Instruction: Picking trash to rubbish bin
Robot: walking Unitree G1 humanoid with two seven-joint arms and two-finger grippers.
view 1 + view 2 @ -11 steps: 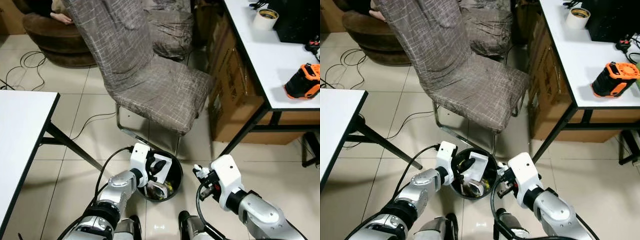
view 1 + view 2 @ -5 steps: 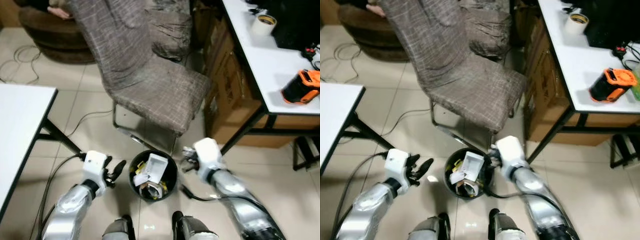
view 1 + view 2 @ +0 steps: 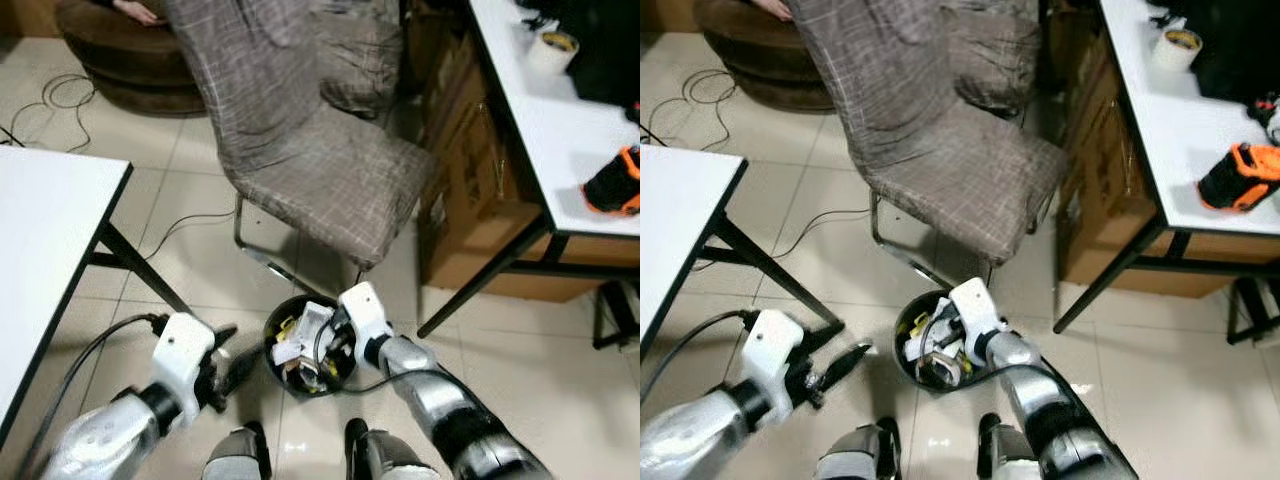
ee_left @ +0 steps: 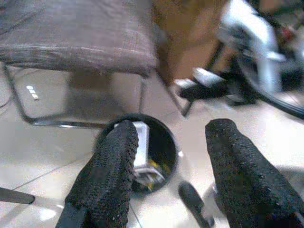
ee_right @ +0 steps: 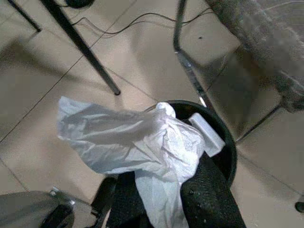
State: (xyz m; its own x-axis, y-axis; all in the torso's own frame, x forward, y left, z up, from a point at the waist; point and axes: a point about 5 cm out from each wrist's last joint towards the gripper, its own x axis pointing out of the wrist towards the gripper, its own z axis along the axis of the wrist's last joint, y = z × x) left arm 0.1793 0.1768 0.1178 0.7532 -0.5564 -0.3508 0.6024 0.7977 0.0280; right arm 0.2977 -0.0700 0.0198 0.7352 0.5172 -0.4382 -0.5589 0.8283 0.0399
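Observation:
A small black rubbish bin stands on the tiled floor in front of my feet, holding a white box and other scraps. My right gripper hangs over the bin's opening. In the right wrist view its black fingers are shut on a crumpled white paper tissue, right above the bin's rim. My left gripper is low beside the bin on its left, apart from it. Its fingers stand open with nothing between them, and the bin lies beyond them.
A chair draped in grey-brown cloth stands just behind the bin, its metal legs close by. A white table is at left. Another white table with an orange tool is at right, above cardboard boxes. Cables cross the floor.
My right gripper has swung from the right of the bin to over its opening. The left gripper has pulled back from over the bin to the floor on its left. The camera also shifted.

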